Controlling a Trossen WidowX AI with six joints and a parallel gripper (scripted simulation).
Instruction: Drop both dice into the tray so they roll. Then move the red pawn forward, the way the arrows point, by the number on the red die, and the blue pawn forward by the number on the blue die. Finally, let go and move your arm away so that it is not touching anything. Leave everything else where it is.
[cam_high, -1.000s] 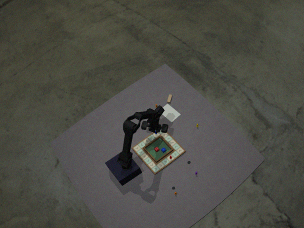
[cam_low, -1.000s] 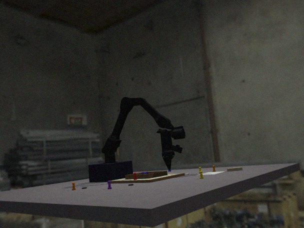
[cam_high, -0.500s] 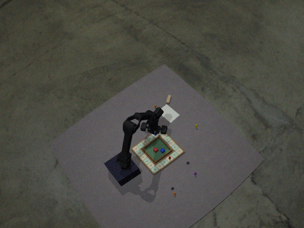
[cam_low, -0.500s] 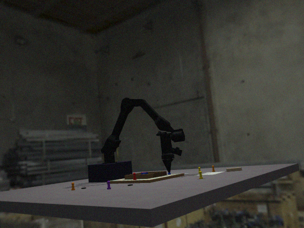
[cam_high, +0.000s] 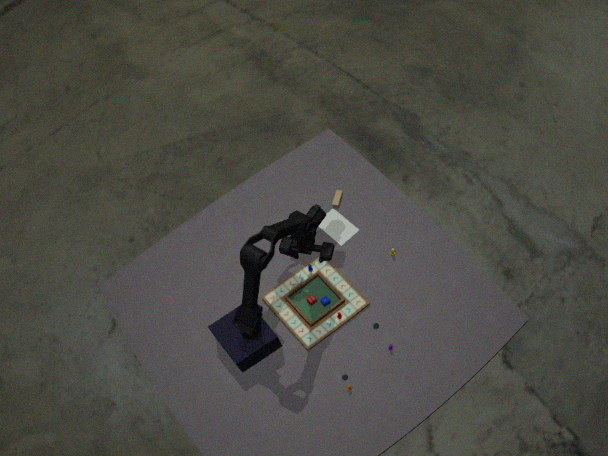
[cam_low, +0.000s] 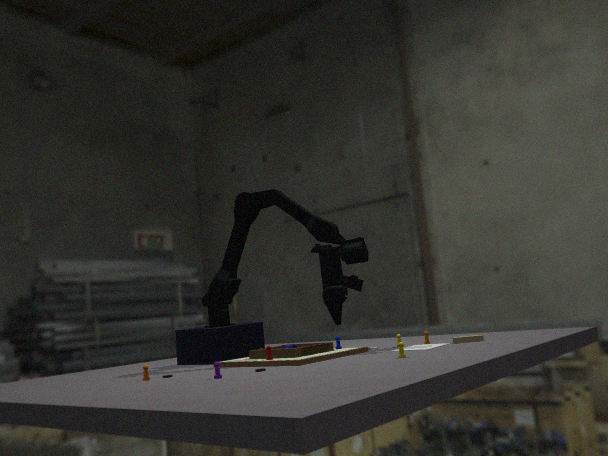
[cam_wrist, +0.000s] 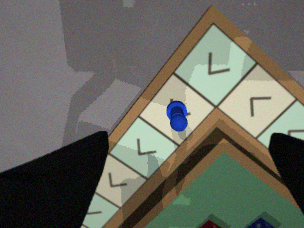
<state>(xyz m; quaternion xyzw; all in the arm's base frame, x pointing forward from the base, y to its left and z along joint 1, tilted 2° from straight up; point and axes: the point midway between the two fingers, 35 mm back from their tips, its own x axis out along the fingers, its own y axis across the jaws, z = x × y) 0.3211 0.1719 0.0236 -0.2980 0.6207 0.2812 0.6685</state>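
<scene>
Top view: the end effector (cam_high: 306, 254) (cam_low: 338, 322) (cam_wrist: 187, 140) is near the board's (cam_high: 309, 346) (cam_low: 300, 362) (cam_wrist: 159, 98) far corner; both dice, red (cam_high: 312, 300) and blue (cam_high: 325, 301), lie in the green-floored, wood-rimmed tray (cam_high: 300, 314) (cam_low: 291, 351) (cam_wrist: 220, 185). Exterior: its tapered tips hang above the blue pawn (cam_high: 310, 268) (cam_low: 338, 342) (cam_wrist: 177, 116); the red pawn (cam_high: 339, 316) (cam_low: 269, 352) stands by the tray, near the board's edge. Wrist: black fingers spread wide, holding nothing, with room either side of the glossy, upright blue pawn on a cream square.
</scene>
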